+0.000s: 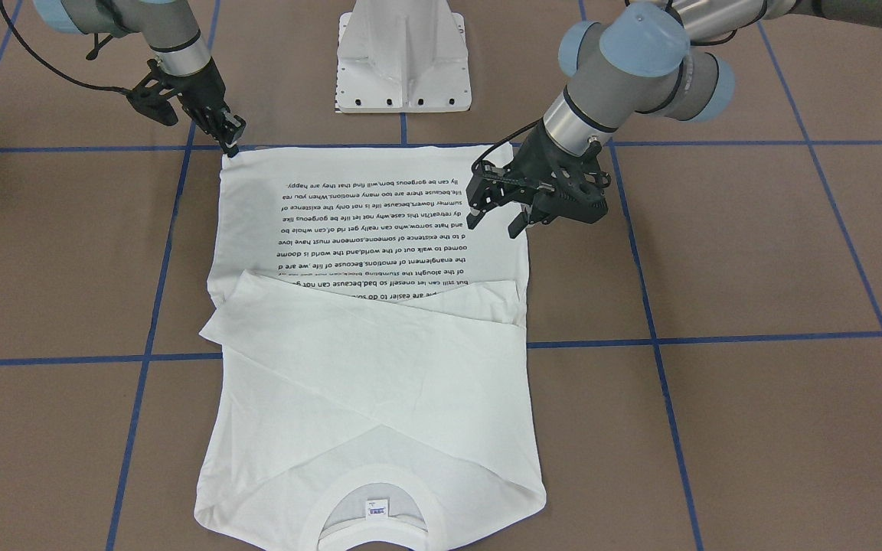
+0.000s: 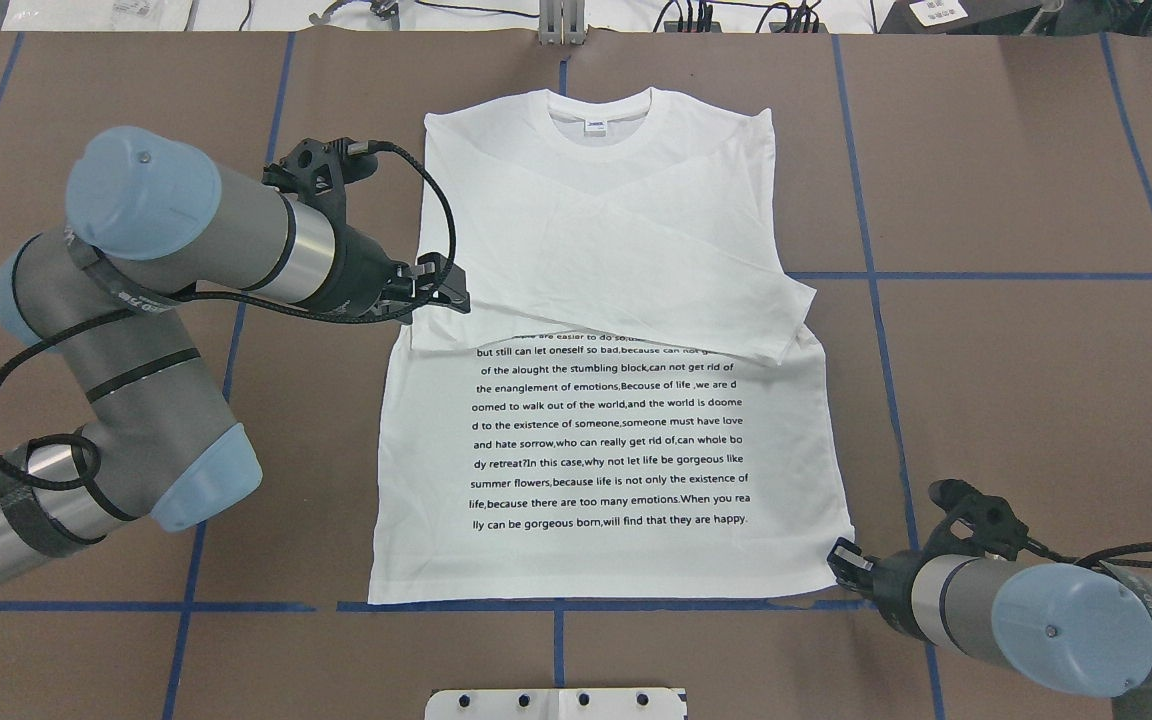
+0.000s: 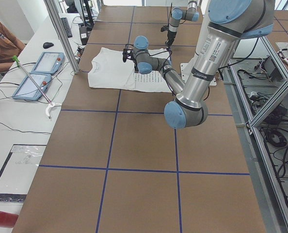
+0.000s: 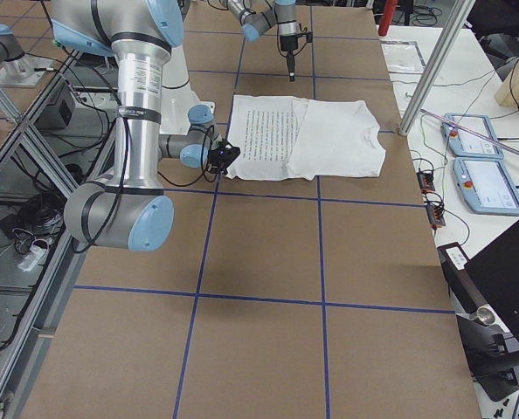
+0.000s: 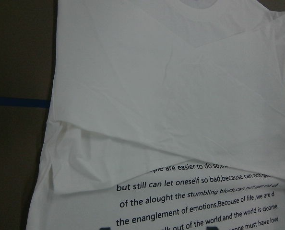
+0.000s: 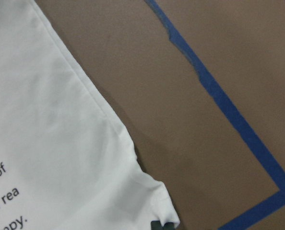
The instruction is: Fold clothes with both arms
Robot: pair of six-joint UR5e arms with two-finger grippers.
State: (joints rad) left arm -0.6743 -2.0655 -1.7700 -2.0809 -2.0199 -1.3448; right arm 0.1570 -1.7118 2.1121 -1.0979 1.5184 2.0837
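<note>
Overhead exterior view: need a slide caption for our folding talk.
T-shirt lies text-up, sleeves crossed over the chest; right gripper at a hem corner, left gripper open at its side.

The left arm [image 2: 136,330] is bent sharply at the elbow, and its forearm reaches forward over the worktop [image 2: 1016,380]. Its wrist turns inward. The left hand [image 1: 496,222] hangs clear of the surface, its two fingers [image 1: 474,220] set apart with a plain gap between them. The right arm [image 2: 1036,620] stretches low. The right hand [image 1: 231,144] slants steeply down, fingers drawn together, tips at the level of the worktop.
</note>
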